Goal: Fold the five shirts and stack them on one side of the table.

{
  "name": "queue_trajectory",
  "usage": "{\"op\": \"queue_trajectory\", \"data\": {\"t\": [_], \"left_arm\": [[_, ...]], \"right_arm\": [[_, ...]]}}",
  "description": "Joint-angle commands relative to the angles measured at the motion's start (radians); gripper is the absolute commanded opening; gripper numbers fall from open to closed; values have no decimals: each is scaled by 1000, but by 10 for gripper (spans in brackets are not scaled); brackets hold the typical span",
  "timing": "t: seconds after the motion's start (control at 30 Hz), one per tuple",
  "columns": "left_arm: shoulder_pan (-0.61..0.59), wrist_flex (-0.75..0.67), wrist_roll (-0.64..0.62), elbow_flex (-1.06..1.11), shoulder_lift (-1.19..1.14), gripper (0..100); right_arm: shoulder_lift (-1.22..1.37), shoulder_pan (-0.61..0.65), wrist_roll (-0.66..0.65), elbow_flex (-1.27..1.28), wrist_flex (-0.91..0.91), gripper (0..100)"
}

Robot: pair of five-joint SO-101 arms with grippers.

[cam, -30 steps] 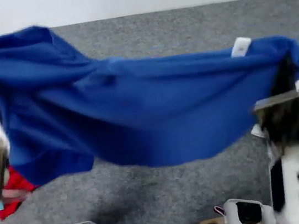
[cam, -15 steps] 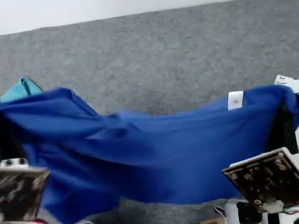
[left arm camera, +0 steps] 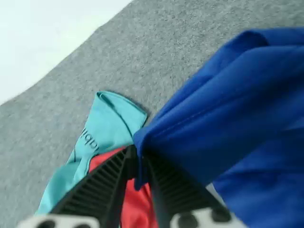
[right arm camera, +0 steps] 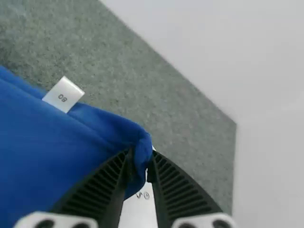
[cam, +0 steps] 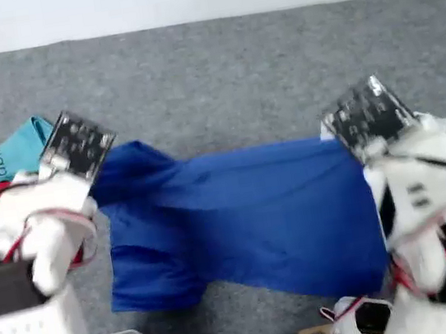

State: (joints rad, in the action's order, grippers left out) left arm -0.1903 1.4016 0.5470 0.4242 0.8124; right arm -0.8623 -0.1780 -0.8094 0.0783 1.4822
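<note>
One blue shirt (cam: 246, 213), corners pinched in left gripper (left arm camera: 137, 166) and right gripper (right arm camera: 137, 166) jaws; one teal shirt (cam: 6, 160) and one red shirt (left arm camera: 135, 211) beside it; desk (cam: 235, 74) extends beyond its far edge.

In your high view, the left arm (cam: 40, 226) and right arm (cam: 416, 181) cover both ends of the blue shirt (cam: 246, 213). The teal shirt (cam: 7, 168) runs off the frame edge. In the right wrist view, the print on the white tag (right arm camera: 63, 95) is large enough for you to read.

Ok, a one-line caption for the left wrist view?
Left hand shut on an edge of the blue shirt, teal shirt and red shirt behind it.
</note>
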Motion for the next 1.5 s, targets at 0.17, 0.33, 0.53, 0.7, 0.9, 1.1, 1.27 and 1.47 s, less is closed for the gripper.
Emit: {"op": "queue_trajectory", "data": {"t": [0.17,0.33,0.53,0.7,0.9,1.1,1.27,1.47], "left_arm": [[0,-411,6,1,-341,4],[18,-488,6,-162,-571,4],[61,-496,6,-377,-816,4],[72,-505,6,-547,-997,4],[72,-474,6,-742,-1145,4],[84,-339,6,-892,-1220,4],[83,-199,11,-923,-1244,4],[83,-12,43,-917,-1247,4]], "right_arm": [[10,-10,-11,477,-613,11],[136,-10,-6,571,-894,11],[337,45,-11,534,-1118,11],[524,74,-12,433,-1264,11],[699,71,-11,265,-1308,11],[750,77,-12,196,-1300,11],[719,77,-14,193,-1118,11],[642,97,-55,193,-773,11]]}}
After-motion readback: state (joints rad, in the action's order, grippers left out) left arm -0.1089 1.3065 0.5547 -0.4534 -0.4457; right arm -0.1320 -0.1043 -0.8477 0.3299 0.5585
